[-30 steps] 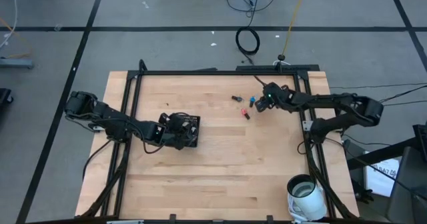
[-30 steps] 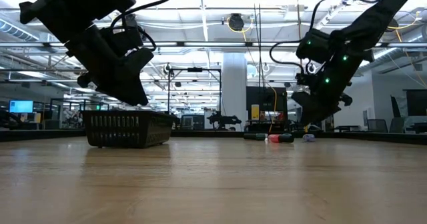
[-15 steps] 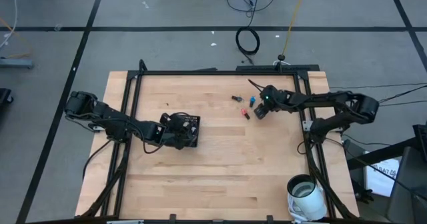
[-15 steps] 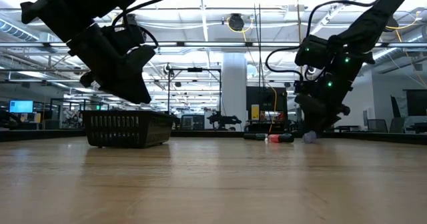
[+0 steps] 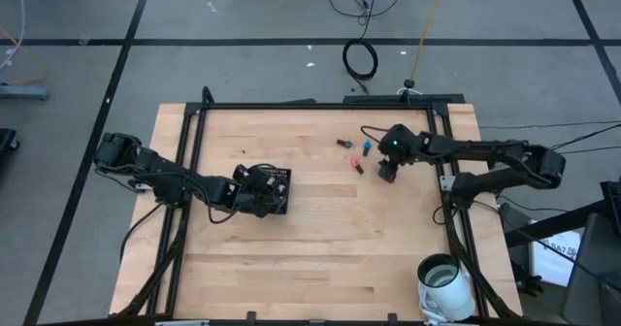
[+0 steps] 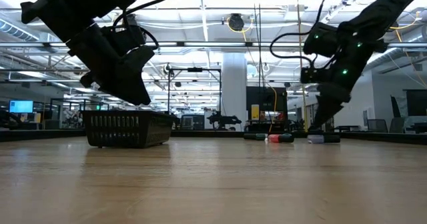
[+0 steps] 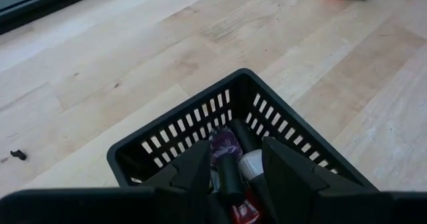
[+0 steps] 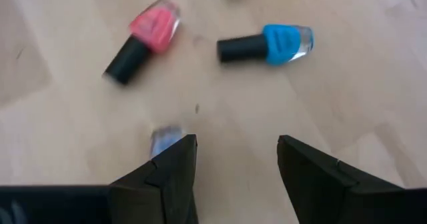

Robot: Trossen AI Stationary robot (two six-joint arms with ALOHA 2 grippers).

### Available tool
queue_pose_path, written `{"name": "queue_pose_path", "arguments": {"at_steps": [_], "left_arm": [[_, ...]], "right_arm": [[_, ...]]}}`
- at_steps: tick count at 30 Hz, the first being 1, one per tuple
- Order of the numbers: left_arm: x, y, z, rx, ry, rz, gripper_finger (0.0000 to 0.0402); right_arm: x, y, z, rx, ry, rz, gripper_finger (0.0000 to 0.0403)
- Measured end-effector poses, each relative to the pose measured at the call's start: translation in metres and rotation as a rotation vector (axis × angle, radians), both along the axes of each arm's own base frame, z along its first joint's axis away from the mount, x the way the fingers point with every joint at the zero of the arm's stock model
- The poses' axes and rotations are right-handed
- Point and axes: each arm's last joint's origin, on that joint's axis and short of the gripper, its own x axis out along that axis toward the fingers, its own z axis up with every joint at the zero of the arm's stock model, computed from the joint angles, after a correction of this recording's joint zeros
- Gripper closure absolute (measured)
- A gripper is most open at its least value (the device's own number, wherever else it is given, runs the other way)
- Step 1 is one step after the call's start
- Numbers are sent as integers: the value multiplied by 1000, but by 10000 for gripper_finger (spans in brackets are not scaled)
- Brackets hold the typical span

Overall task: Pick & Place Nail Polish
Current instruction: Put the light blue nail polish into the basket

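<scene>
From above, I see a wooden table framed by a black rail, with wide bare wood across its near half. My left gripper hangs over a small black basket left of centre. My right gripper sits toward the far right part of the table, just beside three loose nail polish bottles that lie close together. A white bucket stands at the near right corner, well apart from both arms.

At table height, the basket rests on the wood with my left gripper above it, and my right gripper reaches down nearly to the surface beside the bottles.

Through my left wrist, my fingers stand a narrow gap apart, gripping nothing, above the basket, which holds several bottles.

Through my right wrist, my fingers stand well apart with only bare wood between them. A red bottle and a blue bottle lie on their sides beyond. A pale purple bottle lies against one finger's outer side.
</scene>
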Motion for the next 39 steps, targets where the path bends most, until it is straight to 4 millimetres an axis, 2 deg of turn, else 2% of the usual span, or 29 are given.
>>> {"name": "queue_pose_path", "arguments": {"at_steps": [4, 9, 15, 19, 25, 30, 37, 39], "left_arm": [[0, 0, 0, 0, 0, 0, 268], [0, 0, 0, 14, 12, -16, 268], [0, 0, 0, 18, 13, -16, 268], [0, 0, 0, 22, 11, -14, 268], [1, 0, 1, 20, 4, -13, 268], [2, 0, 1, 18, -6, -13, 268], [2, 0, 2, 23, -6, -21, 268], [2, 0, 2, 23, -6, -21, 268]], "right_arm": [[-10, 10, 6, 16, 49, 41, 207], [-13, 22, 7, 82, 36, 66, 207], [-13, 35, -16, 59, 30, 147, 207], [-16, 37, -33, 26, -9, 172, 207], [-21, 38, -46, -6, -26, 157, 211], [-25, 40, -51, 7, -13, 151, 252], [-27, 41, -52, 13, 0, 154, 348], [-27, 41, -52, 11, -2, 155, 355]]}}
